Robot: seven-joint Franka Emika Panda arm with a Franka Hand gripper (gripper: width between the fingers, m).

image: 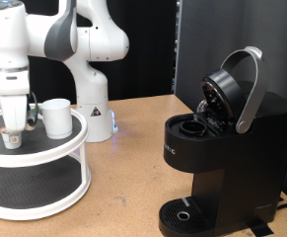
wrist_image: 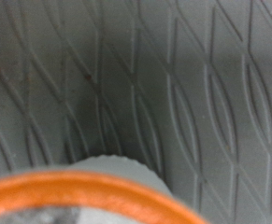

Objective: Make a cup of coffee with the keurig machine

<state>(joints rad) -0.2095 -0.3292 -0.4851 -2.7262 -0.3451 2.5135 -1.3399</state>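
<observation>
You see the end effector (image: 13,135) lowered onto the top tier of a white two-tier round rack (image: 44,153) at the exterior view's left, its tip right down at the dark mat, where a small whitish object (image: 12,139) sits at the fingers; whether the fingers are apart, together or clamped on it you cannot tell. The cup (image: 56,118) stands upright on the same tier, just beside the end effector on the exterior view's right, apart from it. The keurig machine (image: 222,158) stands on the wooden surface (image: 123,188) well apart, at the exterior view's right, with its silver-rimmed lid (image: 232,87) tilted up and the pod chamber open. In the wrist view you look close down on the diamond-patterned grey mat (wrist_image: 173,84), with a blurred round rim edged in orange (wrist_image: 79,191) filling the lower part; no fingers show there.
</observation>
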